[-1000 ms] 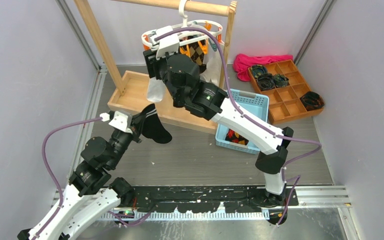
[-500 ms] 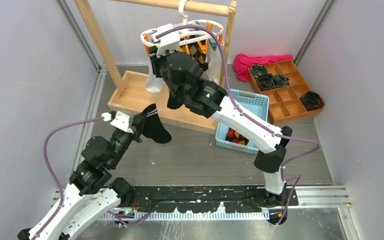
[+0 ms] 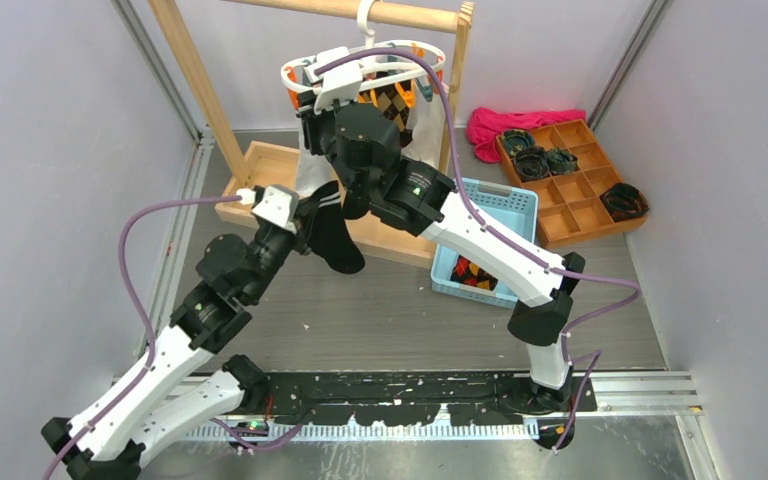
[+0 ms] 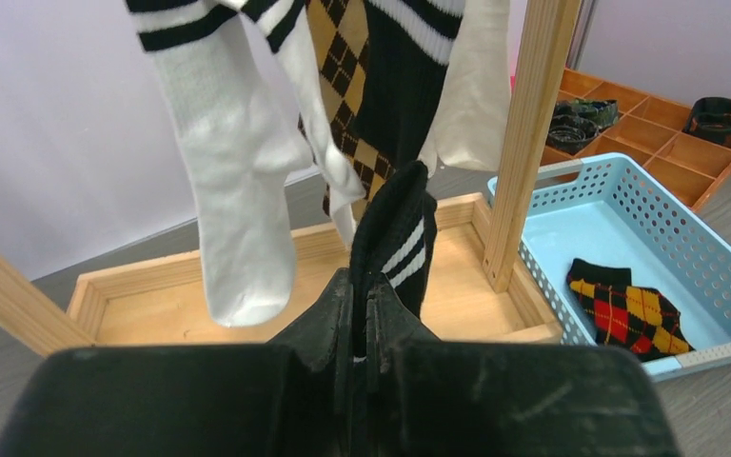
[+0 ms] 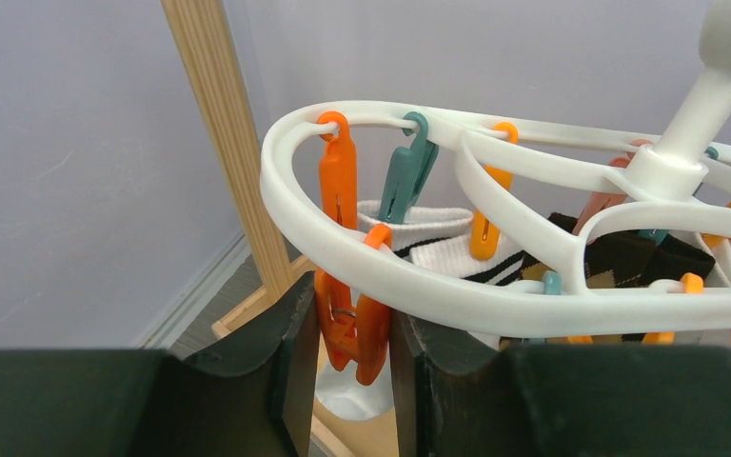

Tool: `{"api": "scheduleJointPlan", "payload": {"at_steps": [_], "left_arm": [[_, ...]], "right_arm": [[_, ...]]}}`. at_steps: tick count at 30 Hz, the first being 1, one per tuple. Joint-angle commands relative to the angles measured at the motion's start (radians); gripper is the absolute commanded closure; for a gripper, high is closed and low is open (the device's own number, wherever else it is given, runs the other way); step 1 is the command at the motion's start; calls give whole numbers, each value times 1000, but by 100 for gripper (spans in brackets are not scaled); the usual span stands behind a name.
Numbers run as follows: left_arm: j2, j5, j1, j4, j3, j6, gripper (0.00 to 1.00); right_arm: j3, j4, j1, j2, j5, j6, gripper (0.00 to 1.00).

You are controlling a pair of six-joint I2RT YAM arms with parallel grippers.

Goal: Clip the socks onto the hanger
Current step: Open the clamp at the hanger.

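My left gripper (image 4: 362, 286) is shut on a black sock (image 4: 395, 233) with two white cuff stripes. It holds the sock up under the hanger, with the sock hanging down in the top view (image 3: 332, 235). The white oval hanger (image 5: 533, 286) hangs by its hook from the wooden rack (image 3: 195, 75), and it shows in the top view too (image 3: 305, 68). My right gripper (image 5: 347, 328) is shut on an orange clip (image 5: 352, 319) on the hanger's ring, squeezing it. A second black striped sock (image 4: 405, 67) hangs clipped among white and argyle socks.
The wooden rack's base tray (image 3: 250, 190) and upright post (image 4: 528, 124) stand close by. A blue basket (image 3: 505, 205) holding an argyle sock (image 4: 628, 309) sits to the right. An orange compartment tray (image 3: 570, 180) and a pink cloth (image 3: 520, 125) are at the back right.
My left arm has moved right and toward the rack, carrying the black sock up under the hanger. My right gripper has stayed at the hanger ring on the orange clip.
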Motion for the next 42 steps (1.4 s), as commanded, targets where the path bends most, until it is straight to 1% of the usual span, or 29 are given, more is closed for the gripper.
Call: {"api": "scheduleJointPlan", "payload": {"at_steps": [1, 3, 5, 8, 10, 13, 15, 18, 23, 25, 27, 28, 30, 33, 39, 42], "left_arm": [[81, 5, 5, 125, 96, -13, 100], [104, 8, 10, 131, 109, -23, 100], [120, 46, 20, 136, 125, -38, 100], [124, 141, 56, 139, 142, -41, 100], [128, 237, 111, 117, 161, -68, 100], [131, 427, 233, 136, 167, -181, 100], [135, 564, 325, 193, 149, -271, 100], [149, 691, 406, 278, 122, -371, 100], [208, 846, 491, 422, 118, -515, 100], [226, 846, 500, 467, 115, -552, 100], [224, 788, 501, 470, 109, -569, 100], [220, 757, 501, 463, 106, -567, 100], [213, 740, 500, 444, 105, -544, 100], [221, 801, 500, 462, 104, -517, 100], [259, 810, 505, 471, 116, -537, 100], [288, 876, 531, 486, 121, -555, 100]], "right_arm": [[30, 17, -3, -29, -3, 18, 89], [21, 17, -3, -35, -2, 19, 89], [13, 17, -4, -42, -5, 20, 89], [0, 16, -5, -52, -13, 25, 89], [-14, 19, -5, -65, -17, 31, 89], [-43, 25, -10, -86, -28, 37, 89], [-63, 29, -14, -99, -32, 38, 89], [-94, 43, -16, -117, -38, 38, 89], [-116, 54, -25, -139, -48, 62, 89], [-119, 55, -26, -145, -51, 64, 89], [-120, 54, -28, -149, -52, 64, 89], [-120, 54, -27, -149, -53, 65, 89], [-121, 52, -27, -151, -58, 67, 89], [-121, 48, -29, -153, -70, 77, 89], [-133, 45, -37, -160, -87, 94, 89], [-138, 44, -41, -165, -98, 101, 88]]}}
